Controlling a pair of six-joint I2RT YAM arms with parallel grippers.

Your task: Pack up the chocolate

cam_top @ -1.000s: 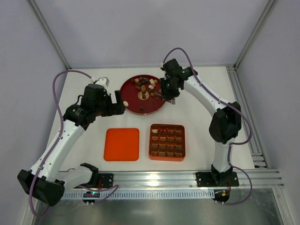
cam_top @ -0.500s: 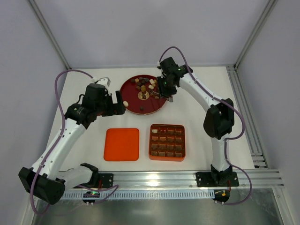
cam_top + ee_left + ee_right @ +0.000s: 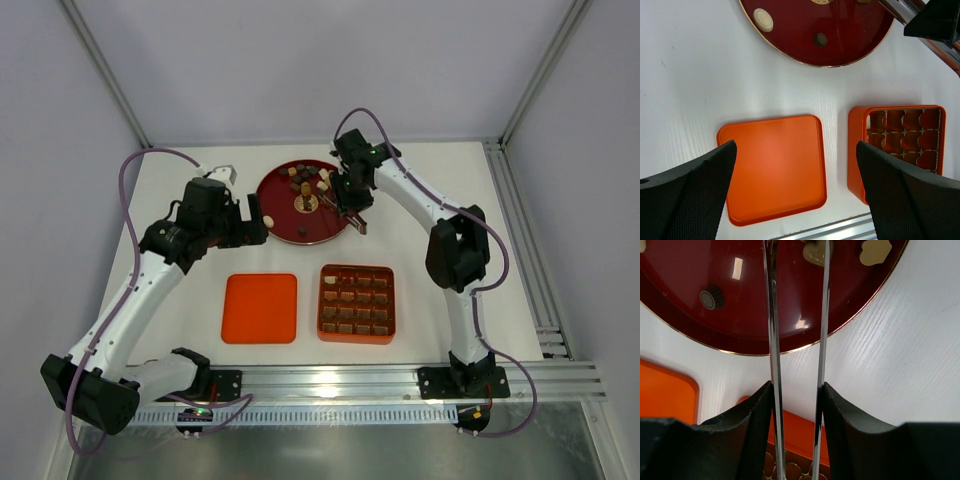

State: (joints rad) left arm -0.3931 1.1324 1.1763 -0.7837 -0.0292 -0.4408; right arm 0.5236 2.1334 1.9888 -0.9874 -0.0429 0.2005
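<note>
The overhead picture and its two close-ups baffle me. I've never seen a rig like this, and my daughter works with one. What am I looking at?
Two white robot arms are bolted at the near edge of a table. The wide picture comes from a fixed camera above and behind them. Each close-up comes from a camera on one arm's wrist, looking past its own hand. On the table lie a dark red plate of small chocolates, an orange gridded box and its flat orange lid. The right hand grips metal tweezers, which reach out over the plate. The left hand is open and holds nothing.
</note>
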